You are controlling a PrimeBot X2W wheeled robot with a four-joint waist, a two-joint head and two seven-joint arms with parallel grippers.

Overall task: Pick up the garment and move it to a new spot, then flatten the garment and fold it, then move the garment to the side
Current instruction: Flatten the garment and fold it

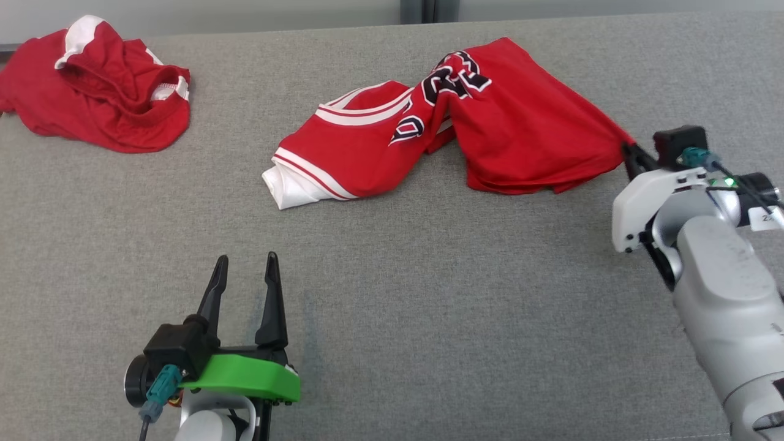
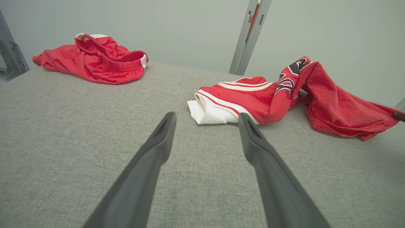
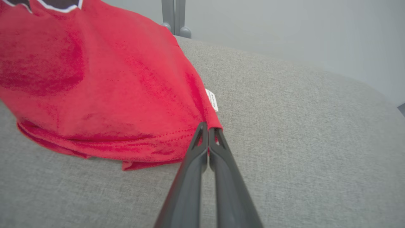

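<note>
The grey tabletop carries the red jersey, bunched and twisted across its middle. Red shorts lie heaped well apart at the far left. The right claw is pinching the jersey's hem corner, cloth taut to it. The left claw hangs spread and empty. Early days, I'd say: flattening, folding and setting aside are all left.

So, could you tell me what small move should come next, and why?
Probably the right gripper should finish swinging its corner of the jersey out to the right and open to let it go. The right gripper is shut on that corner, the left is open and free, and the jersey lies twisted.
</note>
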